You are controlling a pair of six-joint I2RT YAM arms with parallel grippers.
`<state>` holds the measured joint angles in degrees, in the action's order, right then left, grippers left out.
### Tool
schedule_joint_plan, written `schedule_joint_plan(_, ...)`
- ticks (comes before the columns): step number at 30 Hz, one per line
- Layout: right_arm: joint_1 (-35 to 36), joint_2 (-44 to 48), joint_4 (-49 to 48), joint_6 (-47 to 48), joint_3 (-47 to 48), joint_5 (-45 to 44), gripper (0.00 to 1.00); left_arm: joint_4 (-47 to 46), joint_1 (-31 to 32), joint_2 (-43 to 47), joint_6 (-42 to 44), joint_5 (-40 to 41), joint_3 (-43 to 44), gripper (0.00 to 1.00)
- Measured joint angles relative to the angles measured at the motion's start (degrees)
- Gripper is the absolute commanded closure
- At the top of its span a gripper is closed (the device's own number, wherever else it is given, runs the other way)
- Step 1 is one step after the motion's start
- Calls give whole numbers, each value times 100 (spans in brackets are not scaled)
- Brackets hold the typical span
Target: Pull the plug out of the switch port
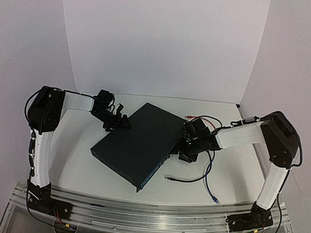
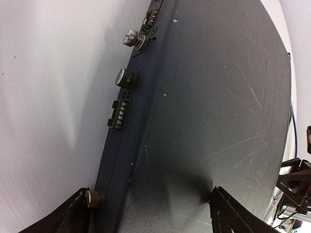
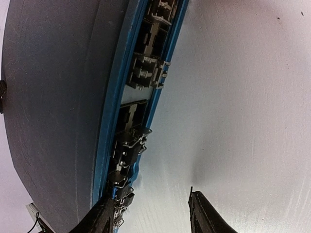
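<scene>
1. The switch (image 1: 136, 144) lies flat in the middle of the top view, turned on a diagonal, with one corner toward the upper middle of the frame and another toward the lower middle.
2. Its socket face (image 3: 141, 97) is the long narrow side facing the lower right of the top view. In the right wrist view it runs from the top centre down to the lower left, with a blue rim. Metal clips show in the sockets, but I cannot tell whether a plug sits in any of them.
3. The opposite narrow face carries knurled screws (image 2: 124, 76), seen in the left wrist view.
4. The left tool (image 1: 118, 122) sits at the switch's upper left edge. Its fingers (image 2: 73, 216) stand apart and straddle that edge, one beside the screw face and one over the dark top. I cannot tell whether they press on it.
5. The right tool (image 1: 186, 149) is at the socket face with its jaws apart. One finger is against the sockets and the other is over the bare tabletop (image 1: 80, 165), with nothing gripped between them.
6. A black cable (image 1: 191, 179) and a blue cable (image 1: 208, 183) lie loose at the lower right. A red cable (image 1: 197, 117) lies above the right tool.
</scene>
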<state>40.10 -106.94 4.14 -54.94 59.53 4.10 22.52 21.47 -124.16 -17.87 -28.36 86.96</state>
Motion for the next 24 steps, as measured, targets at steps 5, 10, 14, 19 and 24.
schedule_joint_plan(5, 12, 0, 6, -66, 0, -139, 52, 0, 0, 0, 2, -1, 0, 17)
schedule_joint_plan(10, 45, 0, -22, -302, -3, -224, 55, 0, 0, 0, 2, 0, 0, 17)
schedule_joint_plan(14, 50, 0, -57, -473, -27, -211, 56, 0, 0, 0, 2, 2, 0, 17)
schedule_joint_plan(19, 50, 24, -180, -616, -114, -200, 59, 0, 0, 0, 2, 2, 0, 17)
schedule_joint_plan(24, 50, 74, -181, -673, -197, -282, 60, 0, 0, 0, 2, 0, 0, 17)
